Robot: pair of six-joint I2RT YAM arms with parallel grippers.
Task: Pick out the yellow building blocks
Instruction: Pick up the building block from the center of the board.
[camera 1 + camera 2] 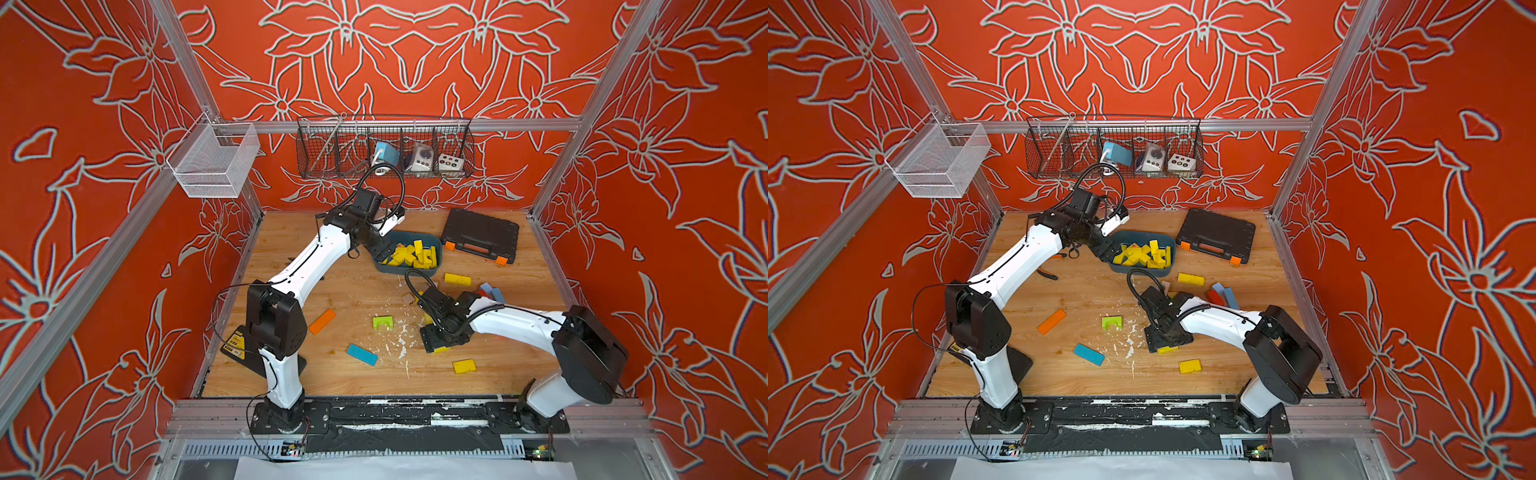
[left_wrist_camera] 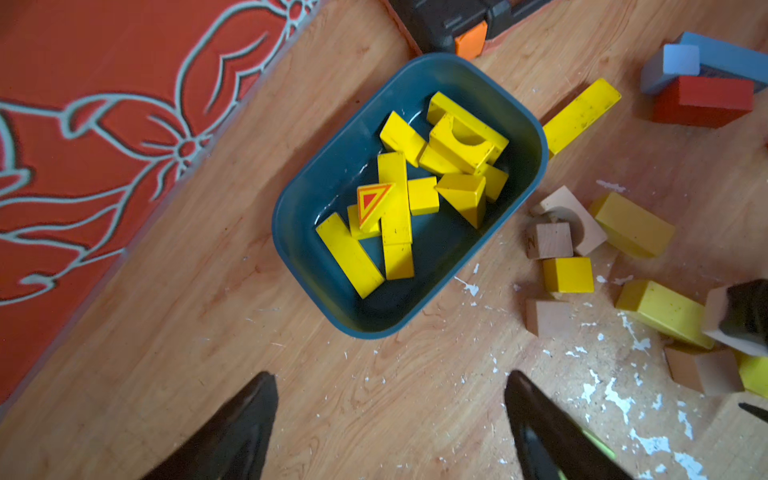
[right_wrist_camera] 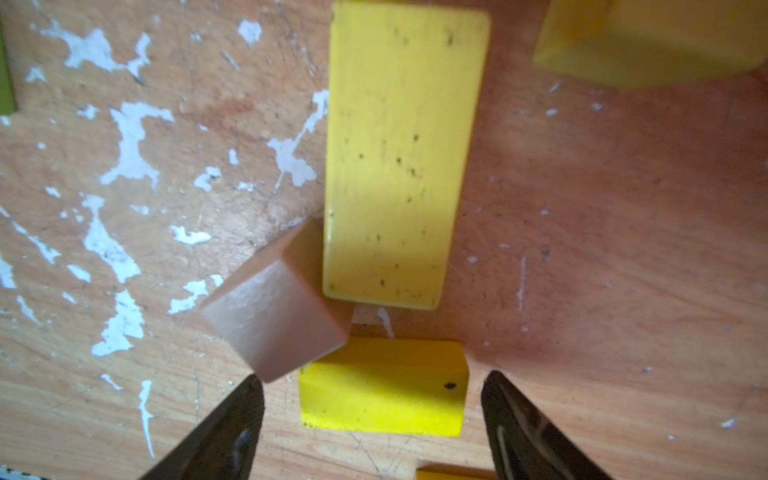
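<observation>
Most of the yellow building blocks (image 2: 397,199) lie in a loose heap inside the dark blue tub (image 2: 286,232): long bars, wedges, an arch (image 2: 465,141) on its side, and a triangle (image 2: 371,202) with a red edge resting on a bar. Others lie flat on the desk (image 1: 353,291): a long bar (image 1: 457,279) just beside the tub, a short piece (image 1: 464,366) near the front, a cube (image 2: 568,274) near the tub, and a speckled flat bar (image 3: 399,153) with a small block (image 3: 382,386) near its end.
</observation>
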